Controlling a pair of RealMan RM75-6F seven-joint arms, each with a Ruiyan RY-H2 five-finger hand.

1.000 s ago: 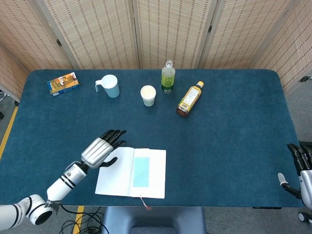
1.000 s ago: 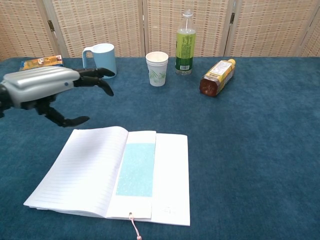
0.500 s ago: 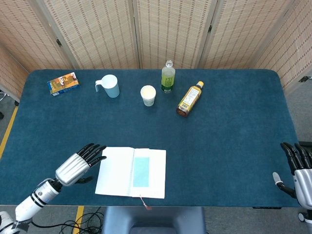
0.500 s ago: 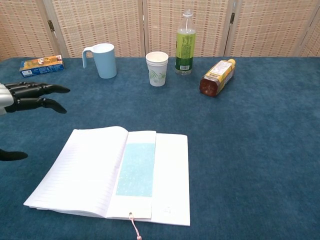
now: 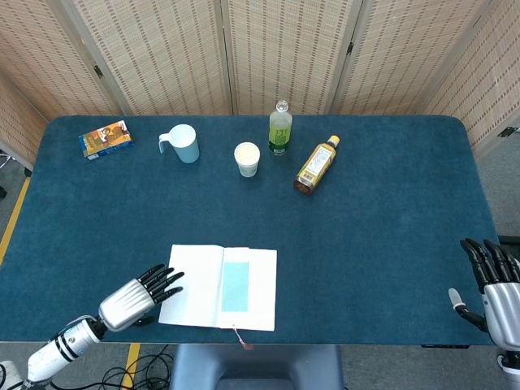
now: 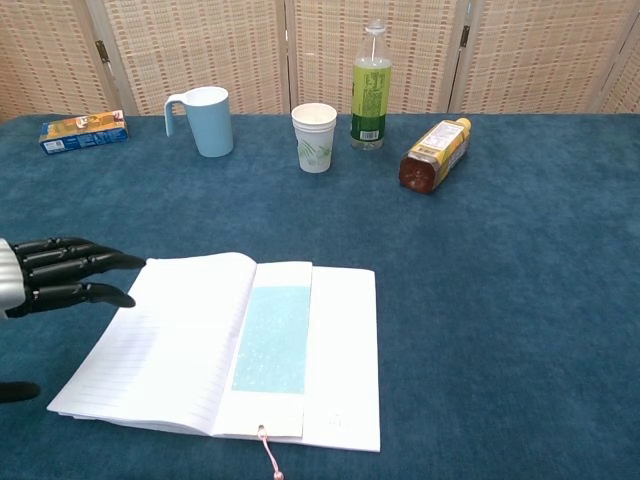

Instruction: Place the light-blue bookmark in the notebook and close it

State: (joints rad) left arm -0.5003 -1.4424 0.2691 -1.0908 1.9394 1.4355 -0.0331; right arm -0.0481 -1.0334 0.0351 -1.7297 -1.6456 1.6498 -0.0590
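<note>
Light-blue bookmark (image 6: pixel 272 338) is lying flat in the open notebook (image 6: pixel 180 340), just right of the spine, so that bit's sorted, but the book isn't closed yet. From my end the left hand (image 5: pixel 138 296) sits at the notebook's left edge, fingers (image 6: pixel 75 262) stretched out and spread toward the page, holding nothing. Right hand (image 5: pixel 491 286) is way off at the table's (image 5: pixel 390 244) right edge, fingers apart, empty too. Mug (image 6: pixel 204 120), cup (image 6: pixel 314 136) and two bottles along the back

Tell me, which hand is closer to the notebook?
Left. The left hand is right beside the notebook; the right hand is far off at the table's other edge.
</note>
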